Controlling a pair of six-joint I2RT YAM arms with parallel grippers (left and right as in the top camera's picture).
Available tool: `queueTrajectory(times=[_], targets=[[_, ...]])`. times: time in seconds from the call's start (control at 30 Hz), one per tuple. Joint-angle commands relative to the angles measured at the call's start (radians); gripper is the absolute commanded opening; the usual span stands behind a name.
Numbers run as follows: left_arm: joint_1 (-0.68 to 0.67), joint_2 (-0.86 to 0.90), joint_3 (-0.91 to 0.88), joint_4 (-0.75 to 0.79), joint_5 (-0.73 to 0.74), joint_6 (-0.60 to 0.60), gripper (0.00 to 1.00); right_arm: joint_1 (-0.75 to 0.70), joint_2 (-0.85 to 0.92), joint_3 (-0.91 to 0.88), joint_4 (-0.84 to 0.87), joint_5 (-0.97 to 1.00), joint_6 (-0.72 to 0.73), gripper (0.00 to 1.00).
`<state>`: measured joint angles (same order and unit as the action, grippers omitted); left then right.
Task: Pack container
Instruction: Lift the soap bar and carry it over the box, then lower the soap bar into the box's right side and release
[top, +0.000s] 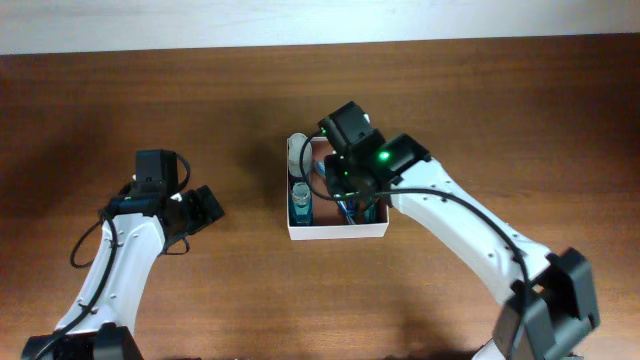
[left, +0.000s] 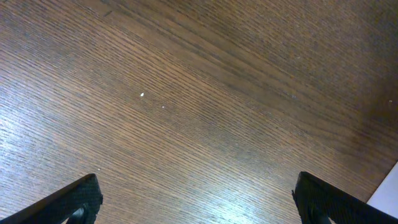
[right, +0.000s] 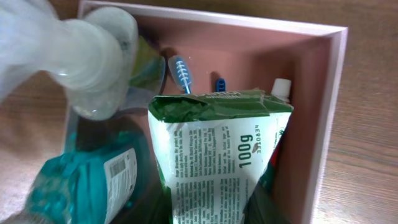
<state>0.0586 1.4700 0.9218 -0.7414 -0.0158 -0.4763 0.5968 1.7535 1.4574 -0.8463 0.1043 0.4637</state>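
Clear bottle (right: 74, 56): blurred, cropped at left edge. Teal bottle (right: 87, 186): cropped below. Toothbrush (right: 181, 73): handle hidden behind packet (right: 217, 155). Right gripper (top: 345, 188): fingertips hidden behind packet; grip unreadable.

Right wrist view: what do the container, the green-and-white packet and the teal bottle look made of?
The container looks like card, maybe plastic: thin, stiff, matte walls, white outside, reddish-brown inside. The packet looks like plastic or foil laminate: crinkled, glossy, printed. The teal bottle looks like tinted see-through plastic with a paper-like label.
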Motion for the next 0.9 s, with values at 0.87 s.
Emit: queueTrajectory(times=[0.87], targets=[[0.003,0.008,0.002,0.000,-0.007,0.002,1.00,-0.048,0.207,0.015,0.054,-0.013,0.024,0.26]])
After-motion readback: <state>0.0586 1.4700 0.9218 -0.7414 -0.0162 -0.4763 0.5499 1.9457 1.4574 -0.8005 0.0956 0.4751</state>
